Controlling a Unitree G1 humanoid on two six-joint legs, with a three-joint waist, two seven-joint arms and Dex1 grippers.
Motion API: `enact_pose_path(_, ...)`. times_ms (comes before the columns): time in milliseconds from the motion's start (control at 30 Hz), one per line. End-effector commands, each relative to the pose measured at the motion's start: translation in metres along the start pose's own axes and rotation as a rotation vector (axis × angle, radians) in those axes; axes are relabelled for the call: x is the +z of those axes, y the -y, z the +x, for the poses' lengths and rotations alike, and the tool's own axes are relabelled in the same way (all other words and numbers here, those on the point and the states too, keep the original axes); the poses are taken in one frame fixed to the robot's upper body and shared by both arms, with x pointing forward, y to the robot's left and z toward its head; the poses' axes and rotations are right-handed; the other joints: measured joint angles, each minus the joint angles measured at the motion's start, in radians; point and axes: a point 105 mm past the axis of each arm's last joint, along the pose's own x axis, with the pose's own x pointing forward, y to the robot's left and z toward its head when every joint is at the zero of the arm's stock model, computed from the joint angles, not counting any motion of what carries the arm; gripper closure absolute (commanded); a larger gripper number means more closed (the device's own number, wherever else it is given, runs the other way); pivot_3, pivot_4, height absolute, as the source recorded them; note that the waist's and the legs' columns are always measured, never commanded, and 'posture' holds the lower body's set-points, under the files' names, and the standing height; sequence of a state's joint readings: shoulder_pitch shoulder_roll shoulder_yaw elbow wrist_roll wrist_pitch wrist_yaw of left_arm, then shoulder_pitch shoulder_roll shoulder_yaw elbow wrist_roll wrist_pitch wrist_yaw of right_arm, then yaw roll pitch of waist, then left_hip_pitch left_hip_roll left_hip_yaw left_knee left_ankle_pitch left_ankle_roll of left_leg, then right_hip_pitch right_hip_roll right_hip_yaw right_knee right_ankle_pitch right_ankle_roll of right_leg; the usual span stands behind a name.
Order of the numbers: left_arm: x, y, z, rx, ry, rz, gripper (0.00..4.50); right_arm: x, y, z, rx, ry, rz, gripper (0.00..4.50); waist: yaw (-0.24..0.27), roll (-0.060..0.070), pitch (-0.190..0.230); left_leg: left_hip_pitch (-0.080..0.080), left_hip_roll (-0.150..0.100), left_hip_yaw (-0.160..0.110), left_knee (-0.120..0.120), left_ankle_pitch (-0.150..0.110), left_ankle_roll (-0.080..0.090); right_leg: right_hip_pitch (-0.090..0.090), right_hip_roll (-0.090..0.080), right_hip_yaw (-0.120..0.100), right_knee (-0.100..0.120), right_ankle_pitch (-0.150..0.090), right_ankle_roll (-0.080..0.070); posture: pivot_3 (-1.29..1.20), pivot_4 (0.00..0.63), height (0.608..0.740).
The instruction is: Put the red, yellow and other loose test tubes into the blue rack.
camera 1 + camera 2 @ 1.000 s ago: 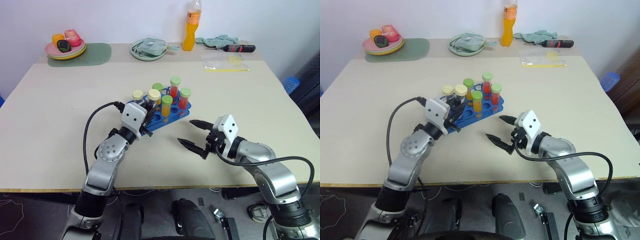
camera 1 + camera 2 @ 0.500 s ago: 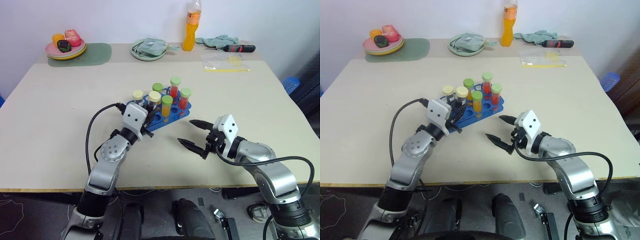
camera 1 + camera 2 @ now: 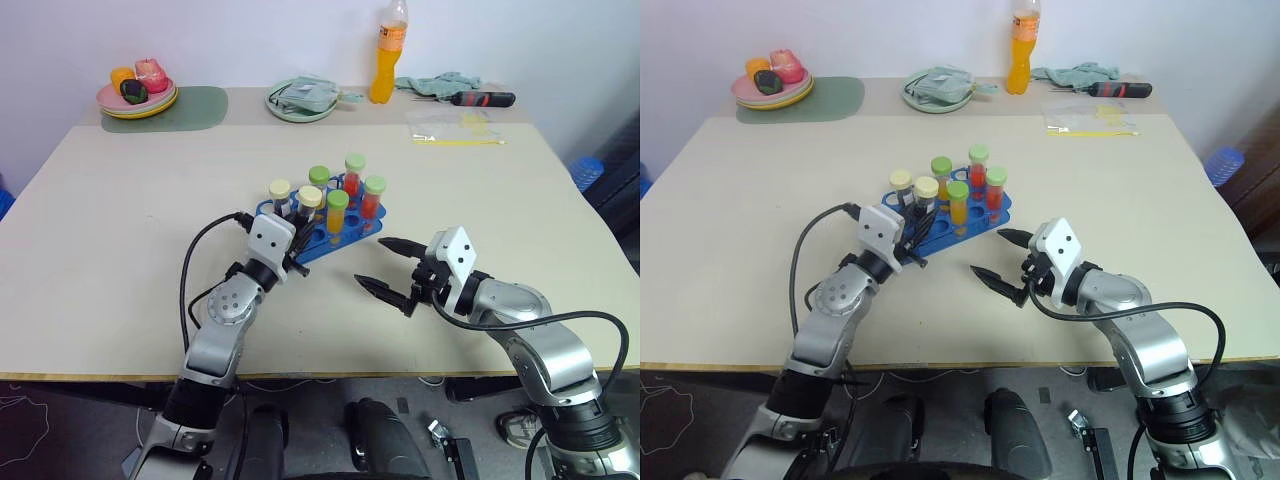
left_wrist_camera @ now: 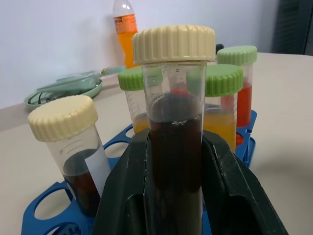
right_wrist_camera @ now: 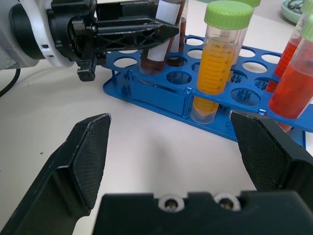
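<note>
**Dark tube between the left fingers, not yet fully seated in the blue rack**

The blue rack [image 3: 325,232] is seen on the beige table [image 3: 120,250], directly ahead of the left gripper [image 3: 297,232] and just beyond and to the left of the right gripper [image 3: 388,268]. Five capped tubes are held upright in it. A cream-capped tube of dark liquid [image 4: 174,142] stands between the left gripper's two black fingers [image 4: 124,191], which flank it closely on both sides; whether they press on it or have slackened cannot be told. Beside it, a second cream-capped dark tube [image 4: 73,147] with a white label is seated in its own hole. Beyond the fingers, green-capped tubes are set: a green-capped orange tube [image 5: 217,58] in the near row and red-filled tubes [image 3: 352,182] farther back. Several holes of the rack are left unfilled.

The right gripper is held just above the table, apart from the rack, its fingers spread wide with nothing between them.

In the left wrist view the lower ends of the tubes are hidden by the fingers and the rack top. The right wrist view shows the tube bottoms reaching through the rack, and the left gripper from the side.

Well beyond both grippers, an orange drink bottle [image 3: 384,55], a green plate [image 3: 300,100] and a pink plate of food [image 3: 138,92] are seen.
</note>
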State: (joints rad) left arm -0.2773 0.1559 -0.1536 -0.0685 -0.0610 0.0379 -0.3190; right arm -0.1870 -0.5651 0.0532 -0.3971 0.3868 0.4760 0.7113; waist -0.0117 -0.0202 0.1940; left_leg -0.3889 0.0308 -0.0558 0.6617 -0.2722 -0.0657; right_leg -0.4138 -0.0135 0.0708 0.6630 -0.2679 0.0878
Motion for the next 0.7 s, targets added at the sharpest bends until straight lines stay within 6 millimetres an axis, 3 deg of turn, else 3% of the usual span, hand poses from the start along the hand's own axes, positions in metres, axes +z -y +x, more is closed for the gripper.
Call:
enact_pose_path(33,0.009,0.002,-0.001,-0.004,0.043,-0.022,1.27,0.015,-0.001,-0.002,0.004,0.042,-0.04,0.16,-0.001,0.0,0.0,0.0,0.0,0.0,0.0,0.0,0.0,0.0,0.0,0.0,0.0,0.0,0.0,0.0,0.15,0.74)
enact_pose_path(133,0.016,-0.008,-0.012,0.009,0.056,-0.033,0.04,0.017,0.002,-0.005,-0.004,0.042,-0.037,0.16,-0.008,0.0,0.0,0.0,0.0,0.0,0.0,0.0,0.001,0.0,0.0,0.0,0.0,0.0,0.0,0.0,0.15,0.74)
enact_pose_path(433,0.046,-0.046,-0.086,-0.102,-0.07,-0.036,0.04,0.015,0.042,-0.052,-0.061,-0.064,-0.046,0.16,-0.005,0.0,0.0,0.0,0.001,0.0,0.0,-0.001,0.002,0.0,0.001,0.0,0.0,0.0,0.0,0.0,0.15,0.74)
enact_pose_path(533,0.045,-0.056,-0.109,-0.137,-0.185,0.025,0.04,0.011,0.057,-0.071,-0.09,-0.112,-0.047,0.16,-0.004,0.0,0.0,0.0,0.001,0.0,0.0,-0.001,0.002,0.0,0.0,0.0,-0.001,-0.001,-0.001,0.0,0.15,0.74)
enact_pose_path(700,0.025,-0.094,-0.15,-0.07,-0.387,0.081,0.04,0.004,0.073,-0.095,-0.132,-0.178,-0.049,0.16,-0.007,0.001,0.001,0.001,0.001,0.001,-0.001,-0.002,0.003,0.0,0.001,0.0,-0.002,-0.003,-0.004,0.0,0.15,0.74)
